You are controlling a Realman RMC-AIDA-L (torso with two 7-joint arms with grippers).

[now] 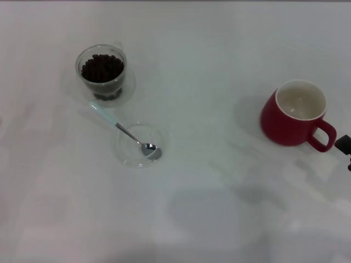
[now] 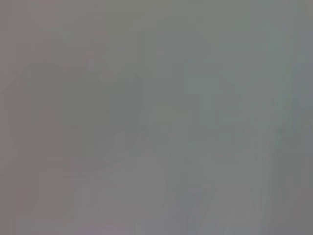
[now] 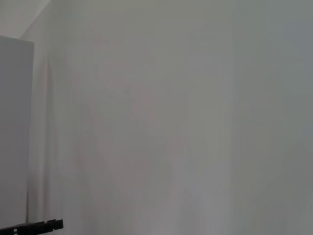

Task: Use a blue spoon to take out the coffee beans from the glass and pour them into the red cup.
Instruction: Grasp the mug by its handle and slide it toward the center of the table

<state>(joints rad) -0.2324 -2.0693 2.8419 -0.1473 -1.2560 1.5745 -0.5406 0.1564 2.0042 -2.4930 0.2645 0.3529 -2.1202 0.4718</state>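
1. Head view: a smooth, matte white bench (image 1: 208, 66) fills the frame. In the upper left stands the glass (image 1: 102, 72), a small clear double-walled cup, holding a heap of coffee beans (image 1: 102, 68) (small, dark brown and oval, filling it close to the rim).
2. Head view: just below the glass, left of centre, the blue spoon (image 1: 124, 131) lies on a slant. Its pale blue handle points up-left toward the glass, and its shiny metal bowl rests in a flat, clear round saucer (image 1: 139, 145).
3. Head view: at the right, well apart from the glass and spoon, sits the red cup (image 1: 295, 113), rounded glossy ceramic with a cream-white inside that looks bare. Its loop handle turns toward the lower right.
4. Head view: at the right edge, just beside that handle, a dark piece of the right tool (image 1: 344, 146) pokes into the frame; I cannot tell whether it is open or closed. The left tool is out of sight.
5. Left wrist view: only a plain grey-white surface.
6. Right wrist view: a pale flat surface, with a thin black part along the bottom left edge.
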